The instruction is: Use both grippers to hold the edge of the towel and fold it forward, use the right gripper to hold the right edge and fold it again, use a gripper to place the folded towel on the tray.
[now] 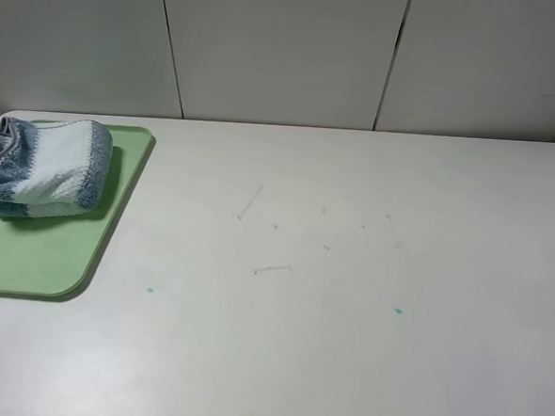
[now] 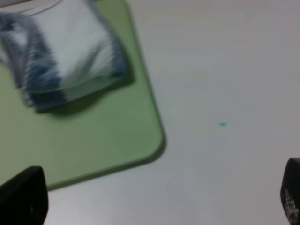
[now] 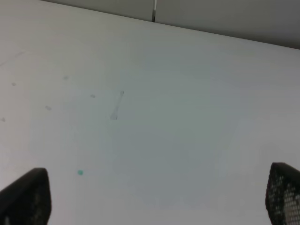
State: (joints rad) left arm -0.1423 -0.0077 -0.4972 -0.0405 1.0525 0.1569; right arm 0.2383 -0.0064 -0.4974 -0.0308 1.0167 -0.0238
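Note:
The folded towel (image 1: 42,168), blue-grey and pale white, lies on the light-green tray (image 1: 57,265) at the table's far left. Its grey piped edge (image 1: 4,139) shows at the left end of the bundle. In the left wrist view the towel (image 2: 65,51) looks blurred on the tray (image 2: 108,136). My left gripper (image 2: 159,199) stands open over the bare table beside the tray's corner, holding nothing. My right gripper (image 3: 157,199) is open too, over bare table, away from the towel. Neither arm shows in the exterior high view.
The white table (image 1: 349,269) carries a few faint scuffs and two small teal specks (image 1: 398,311). Pale wall panels (image 1: 287,48) rise behind its far edge.

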